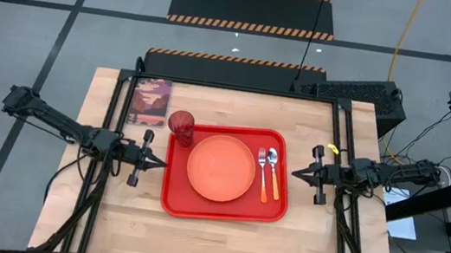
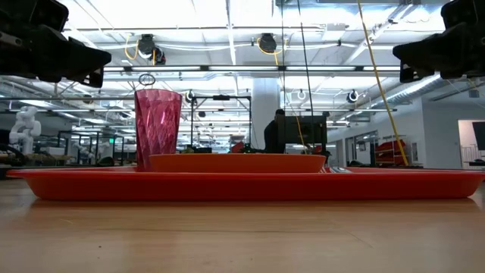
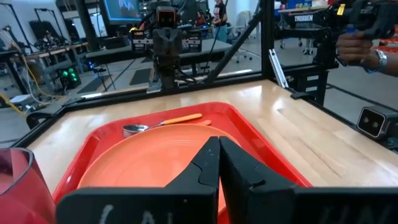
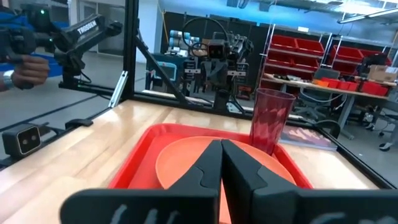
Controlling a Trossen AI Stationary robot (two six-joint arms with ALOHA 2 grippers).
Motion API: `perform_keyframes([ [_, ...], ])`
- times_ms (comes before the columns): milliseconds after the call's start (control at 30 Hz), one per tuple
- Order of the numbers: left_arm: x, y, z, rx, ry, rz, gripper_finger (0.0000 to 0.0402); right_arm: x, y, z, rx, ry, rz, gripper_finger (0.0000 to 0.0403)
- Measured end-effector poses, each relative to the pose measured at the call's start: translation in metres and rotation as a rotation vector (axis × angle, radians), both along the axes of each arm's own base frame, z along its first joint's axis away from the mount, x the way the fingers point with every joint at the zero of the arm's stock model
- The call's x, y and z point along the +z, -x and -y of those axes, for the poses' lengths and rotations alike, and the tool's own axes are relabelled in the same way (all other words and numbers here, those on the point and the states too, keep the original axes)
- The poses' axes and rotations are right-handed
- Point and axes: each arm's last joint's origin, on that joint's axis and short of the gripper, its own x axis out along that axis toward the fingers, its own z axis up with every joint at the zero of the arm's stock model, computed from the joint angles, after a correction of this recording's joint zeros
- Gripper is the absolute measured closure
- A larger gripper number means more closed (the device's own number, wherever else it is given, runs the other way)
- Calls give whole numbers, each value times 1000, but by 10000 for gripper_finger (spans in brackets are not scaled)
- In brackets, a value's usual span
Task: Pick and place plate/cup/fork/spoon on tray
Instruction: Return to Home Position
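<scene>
The red tray point(image 1: 223, 209) lies in the middle of the table. On it rests the round orange plate point(image 1: 221, 168), with the dark red cup point(image 1: 181, 124) upright at the tray's far left corner. The fork point(image 1: 261, 171) and the spoon point(image 1: 273, 169) lie side by side along the tray's right side. My left gripper point(image 1: 163, 165) hovers shut just off the tray's left rim, pointing level at it. My right gripper point(image 1: 293, 172) hovers shut just off the right rim, empty. In the left wrist view my left gripper point(image 3: 219, 142) points across the plate point(image 3: 155, 158).
A booklet with a reddish cover point(image 1: 150, 102) lies flat at the table's far left, beside the cup. A black frame point(image 1: 239, 86) runs around the table's edges. Bare wood point(image 1: 218, 248) stretches between the tray and the near edge.
</scene>
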Motion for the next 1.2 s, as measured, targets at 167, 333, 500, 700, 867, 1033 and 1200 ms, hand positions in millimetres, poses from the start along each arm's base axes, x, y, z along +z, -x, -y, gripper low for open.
perform_keyframes([
  [167,2,0,0,0,-4,25,387,1,0,1,28,25,12,403],
  [333,4,0,0,0,6,41,398,6,-1,5,7,53,64,403],
  [500,5,0,0,0,20,50,388,3,-1,9,17,41,33,403],
  [700,5,0,0,0,20,52,398,-1,-2,12,-33,-8,-17,403],
  [867,5,0,0,0,27,51,389,-2,-2,12,-46,-17,-20,403],
  [1033,5,0,0,0,35,50,398,-2,-2,13,-63,-20,-20,403],
  [1200,5,0,0,0,41,48,392,-1,-2,13,-64,-21,-14,403],
])
